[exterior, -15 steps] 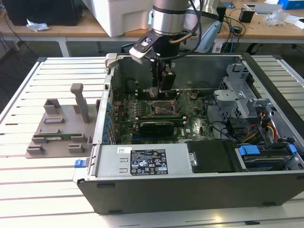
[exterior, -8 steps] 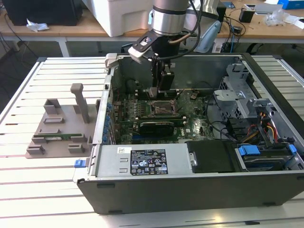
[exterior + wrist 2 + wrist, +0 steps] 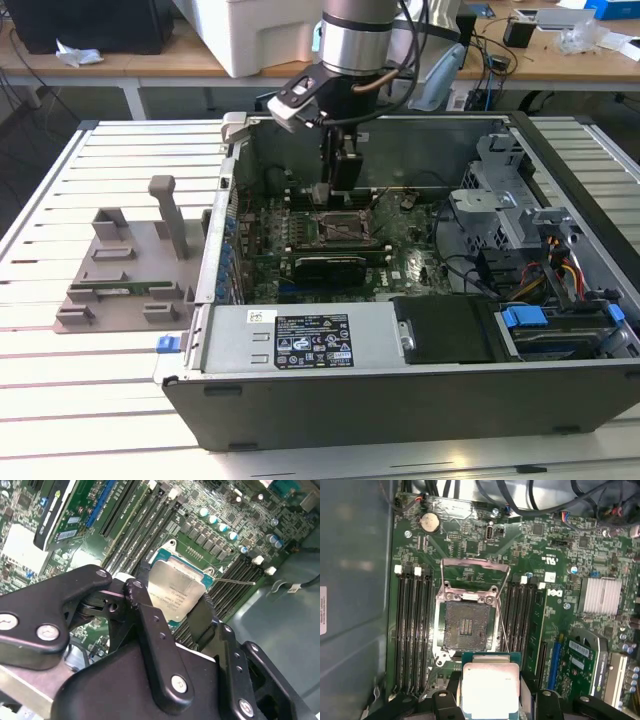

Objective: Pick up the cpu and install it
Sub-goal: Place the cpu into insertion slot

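The cpu (image 3: 181,591) sits pinched between the fingers (image 3: 150,625) over the motherboard (image 3: 555,565).
The fingers clamp its opposite edges; it hangs near the open socket (image 3: 468,626), not yet seated, inside the computer case (image 3: 420,400).

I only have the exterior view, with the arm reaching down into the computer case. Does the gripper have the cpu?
Observer: Yes. In both wrist views the gripper grips the cpu by two opposite edges.
Operator: Is it seated in the socket?
Observer: No. In the first wrist view the socket is bare, and the cpu is held clear of it.
Operator: Is the socket's frame open?
Observer: Yes, the load frame is swung up.
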`<action>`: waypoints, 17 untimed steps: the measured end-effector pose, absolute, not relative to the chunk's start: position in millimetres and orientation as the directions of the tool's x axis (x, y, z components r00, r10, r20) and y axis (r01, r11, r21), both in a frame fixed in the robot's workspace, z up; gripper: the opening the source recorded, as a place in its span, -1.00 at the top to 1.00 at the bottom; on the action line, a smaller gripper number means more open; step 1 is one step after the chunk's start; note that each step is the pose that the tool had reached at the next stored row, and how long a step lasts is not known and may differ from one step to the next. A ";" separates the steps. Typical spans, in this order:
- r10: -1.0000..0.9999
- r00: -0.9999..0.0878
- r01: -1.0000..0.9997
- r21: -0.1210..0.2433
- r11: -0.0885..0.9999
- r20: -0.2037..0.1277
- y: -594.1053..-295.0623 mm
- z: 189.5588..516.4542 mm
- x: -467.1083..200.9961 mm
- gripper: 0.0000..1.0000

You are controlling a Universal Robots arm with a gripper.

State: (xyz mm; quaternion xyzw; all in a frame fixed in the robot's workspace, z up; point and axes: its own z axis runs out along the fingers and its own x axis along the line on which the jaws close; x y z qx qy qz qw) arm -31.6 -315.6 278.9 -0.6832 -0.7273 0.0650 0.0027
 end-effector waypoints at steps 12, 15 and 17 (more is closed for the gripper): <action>0.999 -0.013 0.995 -0.098 0.009 -0.034 -315.6 278.7 -31.2 -0.10; 0.999 -0.011 0.999 -0.054 0.009 -0.035 -315.6 278.5 -31.3 -0.10; 0.999 -0.010 1.000 -0.015 0.009 -0.035 -315.6 278.3 -31.5 -0.10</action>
